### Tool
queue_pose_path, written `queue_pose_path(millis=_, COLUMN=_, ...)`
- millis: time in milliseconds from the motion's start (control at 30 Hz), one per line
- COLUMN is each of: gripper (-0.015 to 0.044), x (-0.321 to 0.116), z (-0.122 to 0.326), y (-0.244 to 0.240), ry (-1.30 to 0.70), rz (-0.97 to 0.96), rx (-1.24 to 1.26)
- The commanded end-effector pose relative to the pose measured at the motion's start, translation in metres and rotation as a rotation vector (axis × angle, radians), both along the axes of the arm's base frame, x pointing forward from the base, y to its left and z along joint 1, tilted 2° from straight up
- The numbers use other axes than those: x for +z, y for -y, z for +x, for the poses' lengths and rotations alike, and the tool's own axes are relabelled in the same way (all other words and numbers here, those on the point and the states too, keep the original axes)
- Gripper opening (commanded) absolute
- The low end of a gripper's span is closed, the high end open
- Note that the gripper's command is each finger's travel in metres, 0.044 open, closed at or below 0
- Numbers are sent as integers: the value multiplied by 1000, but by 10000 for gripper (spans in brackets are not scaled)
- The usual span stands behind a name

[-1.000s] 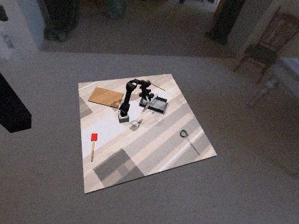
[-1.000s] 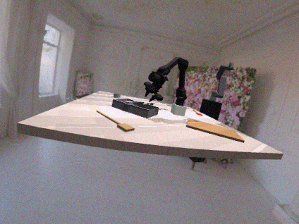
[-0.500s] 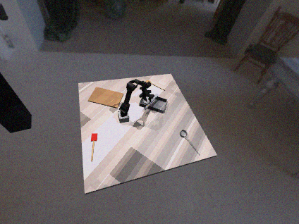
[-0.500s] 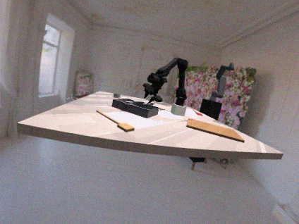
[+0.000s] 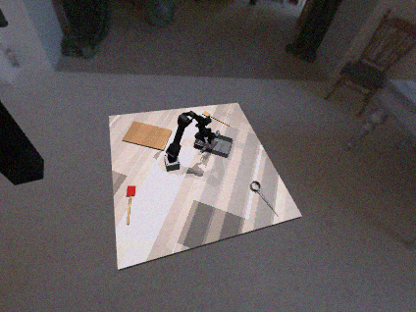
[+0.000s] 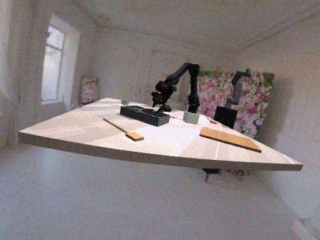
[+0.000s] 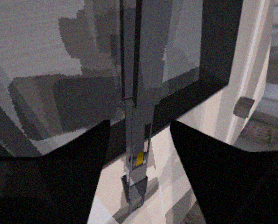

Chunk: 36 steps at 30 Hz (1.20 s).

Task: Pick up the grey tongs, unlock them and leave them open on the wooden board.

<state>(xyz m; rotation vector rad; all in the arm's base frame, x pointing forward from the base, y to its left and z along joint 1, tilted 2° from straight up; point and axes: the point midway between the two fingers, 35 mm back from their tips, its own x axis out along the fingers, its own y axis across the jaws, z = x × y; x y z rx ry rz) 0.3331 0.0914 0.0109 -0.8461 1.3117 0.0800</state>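
Note:
The grey tongs (image 7: 137,137) (image 5: 204,149) rest across the dark roasting tin (image 7: 215,45) (image 6: 145,118) (image 5: 228,148). In the wrist view their hinge end, with a small yellow mark, reaches past the tin's near rim over the table. Their arms look close together. My gripper (image 7: 140,124) (image 6: 159,109) is open, low at the tin's edge, with one fingertip on each side of the tongs and a visible gap on both sides. The tips of the tongs are out of the wrist view. The wooden board (image 5: 147,135) (image 6: 230,139) lies flat on the other side of the arm.
A wooden spatula (image 5: 206,114) (image 6: 134,136) lies behind the tin in the top view. A red-headed spatula (image 5: 130,191) (image 6: 213,121) lies at the front left. A round sieve (image 5: 255,186) with a long handle lies at the right.

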Motion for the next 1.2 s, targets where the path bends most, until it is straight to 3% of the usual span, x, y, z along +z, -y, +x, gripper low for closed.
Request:
queue_pose_path(millis=0, gripper=260, x=-8, z=0, y=5, ry=-6, rz=-5, rx=1)
queue_pose_path(millis=800, gripper=260, x=-38, z=9, y=21, ry=-4, rz=-8, rx=1)
queue_pose_path(millis=1000, gripper=103, x=-34, z=10, y=19, ry=1, rz=-7, rx=-1)
queue_pose_path(millis=1167, gripper=69, x=-34, z=10, y=19, ry=1, rz=-7, rx=-1)
